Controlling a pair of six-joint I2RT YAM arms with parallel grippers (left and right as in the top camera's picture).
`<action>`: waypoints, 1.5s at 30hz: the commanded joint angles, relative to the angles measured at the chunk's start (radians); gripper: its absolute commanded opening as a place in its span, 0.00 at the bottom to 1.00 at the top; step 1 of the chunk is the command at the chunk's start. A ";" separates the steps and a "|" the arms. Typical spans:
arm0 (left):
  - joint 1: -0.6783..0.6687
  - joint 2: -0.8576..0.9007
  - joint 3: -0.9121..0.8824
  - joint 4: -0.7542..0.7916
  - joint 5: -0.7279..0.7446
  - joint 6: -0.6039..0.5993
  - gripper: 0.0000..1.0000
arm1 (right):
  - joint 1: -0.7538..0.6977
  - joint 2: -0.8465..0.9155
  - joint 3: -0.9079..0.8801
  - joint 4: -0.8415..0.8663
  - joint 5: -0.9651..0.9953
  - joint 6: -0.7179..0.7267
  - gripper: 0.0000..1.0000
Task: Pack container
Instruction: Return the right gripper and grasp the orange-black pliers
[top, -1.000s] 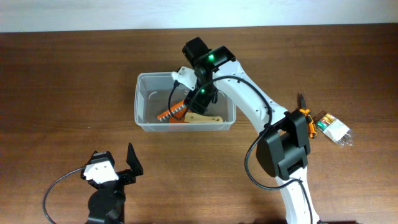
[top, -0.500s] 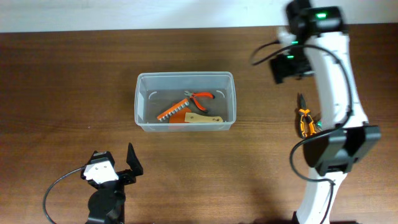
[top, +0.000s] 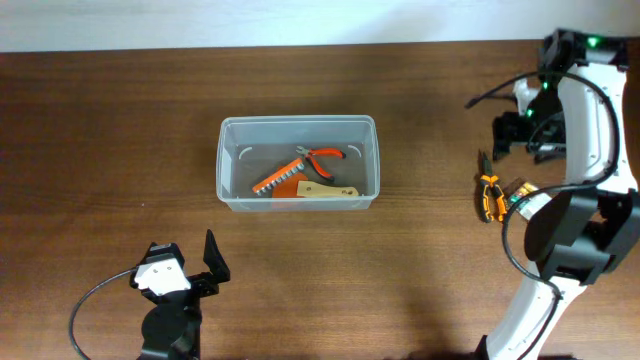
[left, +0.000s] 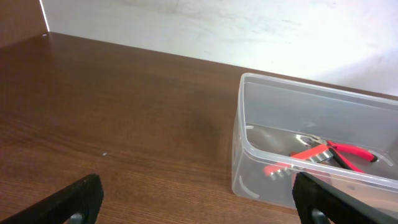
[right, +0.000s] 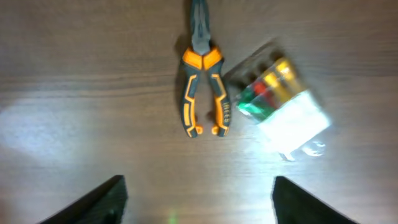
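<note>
The clear plastic container (top: 297, 176) sits mid-table and holds red-handled pliers (top: 322, 155), an orange toothed tool (top: 277, 180) and a tan wooden piece (top: 326, 191). It also shows in the left wrist view (left: 323, 146). My right gripper (top: 522, 135) is open and empty above the far right of the table, over orange-and-black pliers (right: 203, 90) and a clear packet of coloured bits (right: 278, 102). My left gripper (top: 195, 262) is open and empty near the front edge, well short of the container.
The orange-and-black pliers (top: 488, 195) and the packet (top: 522, 195) lie side by side on the wood at the right, partly under my right arm. A white wall runs along the table's far edge.
My right arm has swung from over the container to the far right of the table, leaving the red-handled pliers in the container. The left arm has not moved.
</note>
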 joint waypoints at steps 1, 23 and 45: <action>-0.004 -0.006 -0.003 -0.002 -0.003 0.009 0.99 | 0.003 -0.013 -0.106 0.012 -0.062 0.008 0.72; -0.004 -0.006 -0.003 -0.002 -0.003 0.009 0.99 | 0.018 -0.013 -0.463 0.276 -0.103 -0.043 0.56; -0.004 -0.006 -0.003 -0.002 -0.003 0.009 0.99 | 0.018 -0.013 -0.548 0.393 -0.094 -0.076 0.49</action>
